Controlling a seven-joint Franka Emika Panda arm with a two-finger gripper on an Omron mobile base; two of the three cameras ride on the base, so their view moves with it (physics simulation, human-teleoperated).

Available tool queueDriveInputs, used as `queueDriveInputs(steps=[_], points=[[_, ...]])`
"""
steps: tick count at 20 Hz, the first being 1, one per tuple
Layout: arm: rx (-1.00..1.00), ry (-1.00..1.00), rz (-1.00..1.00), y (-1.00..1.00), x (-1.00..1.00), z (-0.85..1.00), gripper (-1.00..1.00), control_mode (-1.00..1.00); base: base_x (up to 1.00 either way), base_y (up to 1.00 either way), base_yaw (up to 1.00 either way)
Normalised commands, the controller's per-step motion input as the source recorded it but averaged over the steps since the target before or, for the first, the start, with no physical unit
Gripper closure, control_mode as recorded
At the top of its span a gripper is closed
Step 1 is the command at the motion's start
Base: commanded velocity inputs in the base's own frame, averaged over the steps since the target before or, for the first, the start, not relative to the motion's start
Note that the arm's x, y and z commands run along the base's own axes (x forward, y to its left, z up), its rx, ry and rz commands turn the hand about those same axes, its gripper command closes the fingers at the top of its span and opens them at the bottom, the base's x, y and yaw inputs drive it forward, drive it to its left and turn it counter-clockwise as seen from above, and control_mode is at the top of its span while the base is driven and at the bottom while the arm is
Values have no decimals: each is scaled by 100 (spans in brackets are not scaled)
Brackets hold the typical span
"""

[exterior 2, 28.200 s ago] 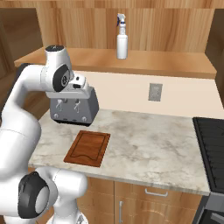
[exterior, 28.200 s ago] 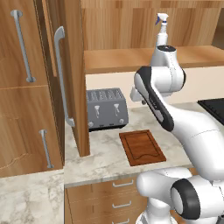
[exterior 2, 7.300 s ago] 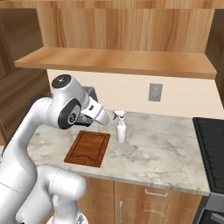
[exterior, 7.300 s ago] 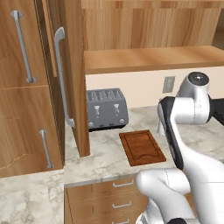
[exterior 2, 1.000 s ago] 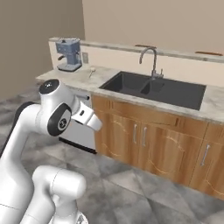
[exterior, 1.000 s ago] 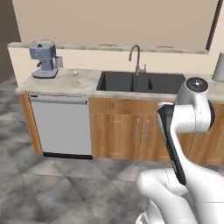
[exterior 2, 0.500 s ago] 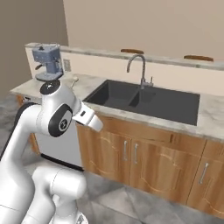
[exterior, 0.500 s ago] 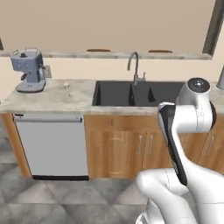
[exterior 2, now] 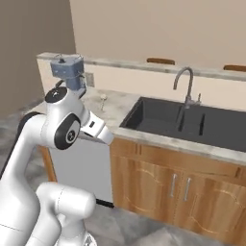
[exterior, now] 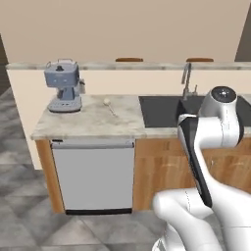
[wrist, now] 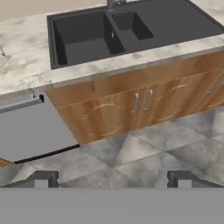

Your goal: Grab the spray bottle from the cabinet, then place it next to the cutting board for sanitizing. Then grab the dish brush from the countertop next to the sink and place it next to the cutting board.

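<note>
my base has rolled left along the sink (exterior: 162, 109) run; the dish brush (exterior: 109, 105) now lies ahead. my gripper (wrist: 111, 178), spread wide, holds nothing.

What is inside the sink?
The sink looks bare inside: two dark basins with a divider between them, and the faucet standing at the back rim. In the left base view the robot's arm covers much of the basin, and the near inner wall is hidden.

The white robot arm is bending at its elbow. Its claw (wrist: 112, 177) is pointing down, holding its two dark fingertips (wrist: 43, 178) wide apart, gripping nothing.
</note>
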Motion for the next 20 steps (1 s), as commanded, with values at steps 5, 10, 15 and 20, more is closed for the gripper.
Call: queueDriveInputs(steps=[5, 10, 15, 20], points=[[0, 0, 0, 0, 0, 0, -100, 100, 69, 100, -11], [0, 0, 0, 0, 0, 0, -100, 100, 85, 51, -9], [0, 0, 0, 0, 0, 0, -100, 100, 92, 0, -2], [0, 0, 0, 0, 0, 0, -100, 100, 78, 1, 0]])
